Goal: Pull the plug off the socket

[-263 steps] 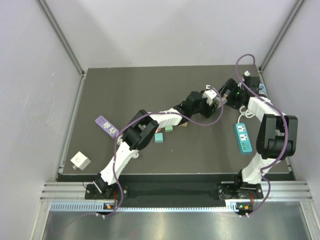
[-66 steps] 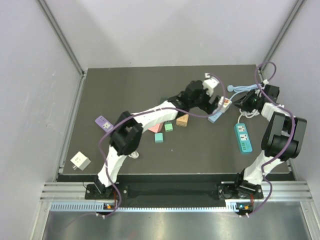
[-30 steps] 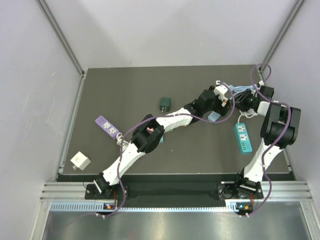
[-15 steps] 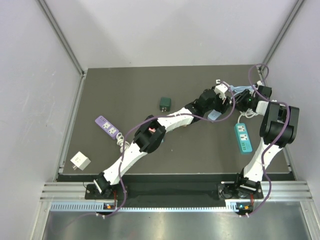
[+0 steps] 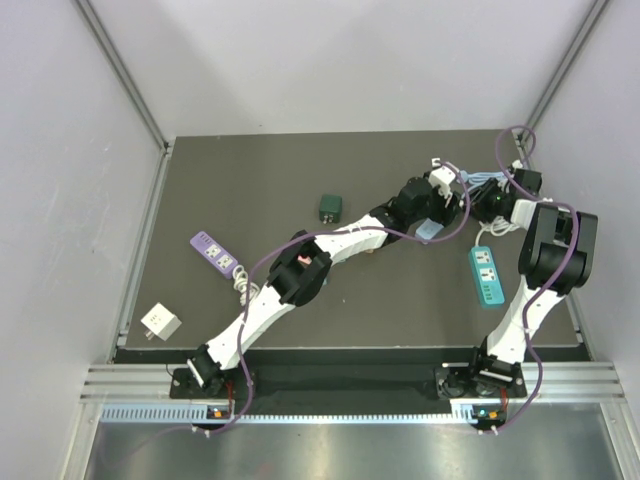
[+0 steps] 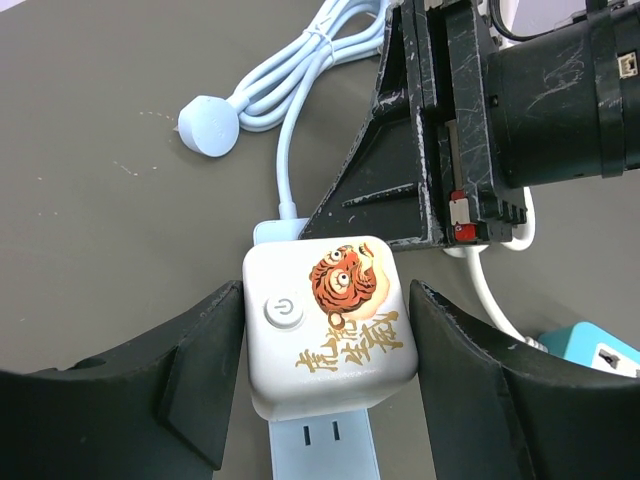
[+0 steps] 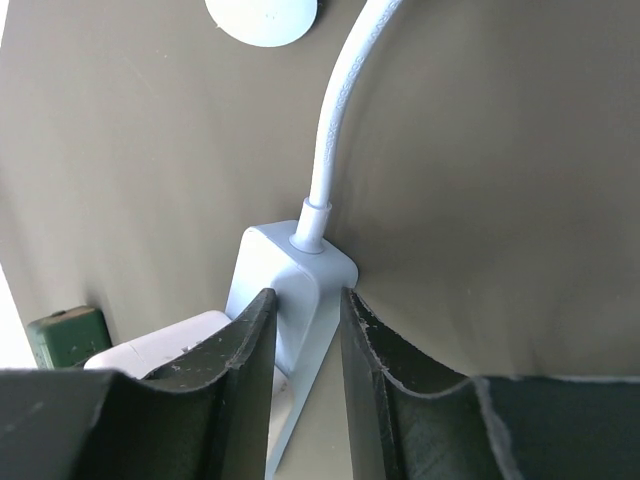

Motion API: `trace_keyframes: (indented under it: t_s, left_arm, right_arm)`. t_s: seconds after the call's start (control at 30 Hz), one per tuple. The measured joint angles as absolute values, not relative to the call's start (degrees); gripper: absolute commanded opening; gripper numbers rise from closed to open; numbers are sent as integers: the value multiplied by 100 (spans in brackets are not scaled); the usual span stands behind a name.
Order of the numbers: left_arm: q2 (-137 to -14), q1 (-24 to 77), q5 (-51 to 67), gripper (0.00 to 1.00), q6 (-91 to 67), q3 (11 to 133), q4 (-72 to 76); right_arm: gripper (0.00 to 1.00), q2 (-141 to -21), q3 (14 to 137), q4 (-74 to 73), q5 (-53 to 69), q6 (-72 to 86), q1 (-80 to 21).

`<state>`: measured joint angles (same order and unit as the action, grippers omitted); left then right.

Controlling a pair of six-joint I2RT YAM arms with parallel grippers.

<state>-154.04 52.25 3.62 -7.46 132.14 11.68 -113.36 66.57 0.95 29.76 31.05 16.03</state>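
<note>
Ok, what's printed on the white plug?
The white plug bears an orange tiger, gold characters, a grey power symbol; clearest in left wrist view.

Dark table [image 5: 250, 180] inside pale grey walls [image 5: 350, 60], aluminium rail [image 5: 330, 380] in front

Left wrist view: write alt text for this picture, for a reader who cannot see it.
A white cube plug with a tiger picture sits in a pale blue power strip, the black fingers of the left gripper pressed against its two sides. Behind it the right gripper meets the strip's far end, where a pale blue cable leads away.
</note>
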Motion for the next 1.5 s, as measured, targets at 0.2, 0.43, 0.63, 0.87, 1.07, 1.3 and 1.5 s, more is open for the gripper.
trace_keyframes:
  t_s: [0.2, 0.43, 0.63, 0.87, 1.07, 1.3, 1.5]
  left_arm:
    - [-15480, 5216, 311, 0, -913, 13334, 1173]
    - [-15493, 5059, 425, 0, -1710, 13336, 1297]
    - [-15434, 4969, 580, 0, -2040, 12925, 1796]
    - [-15347, 4886, 696, 0, -2383, 12687, 2023]
    - [-15347, 4821, 836, 0, -2683, 12634, 2106]
    - [-15347, 4770, 1050, 0, -3015, 12580, 2204]
    - [-15347, 4755, 1000, 0, -3138, 12578, 2154]
  right_arm:
    - [25, -11325, 6768, -78, 2797, 3052, 1546]
    - [29, -11244, 6799, -91, 2576, 2961, 1441]
    - [48, -11238, 6794, -106, 2692, 2980, 1444]
    - [57, -11240, 6543, 237, 2917, 3242, 1549]
    - [54, -11340, 6414, 683, 3260, 3581, 1599]
    - [20, -11408, 6270, 978, 3385, 3732, 1603]
    - [0, -11408, 6189, 1068, 3267, 3872, 1621]
